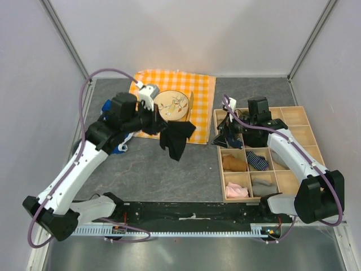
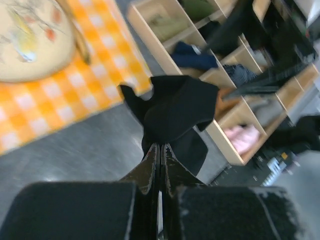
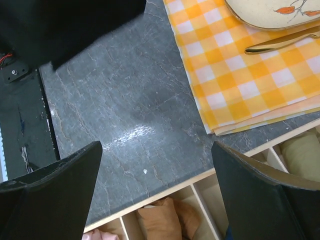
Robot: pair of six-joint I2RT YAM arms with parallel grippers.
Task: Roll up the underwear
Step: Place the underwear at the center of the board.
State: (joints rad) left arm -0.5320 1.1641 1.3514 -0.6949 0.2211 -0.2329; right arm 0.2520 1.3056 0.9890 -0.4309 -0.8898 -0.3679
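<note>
Grey table carried two arms. One left gripper reached forward, fingers clamped on one black underwear, lifted beside the checked cloth. One right gripper hovered by the tray, fingers wide apart.

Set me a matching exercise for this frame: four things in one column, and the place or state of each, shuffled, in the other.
Things:
1. underwear
2. plate
3. right gripper
4. pink garment

Place or state:
A. on the checked cloth
B. open, holding nothing
C. in a compartment of the wooden tray
D. pinched in the shut left gripper

Pairs: 1-D, 2-A, 3-B, 4-C
</note>
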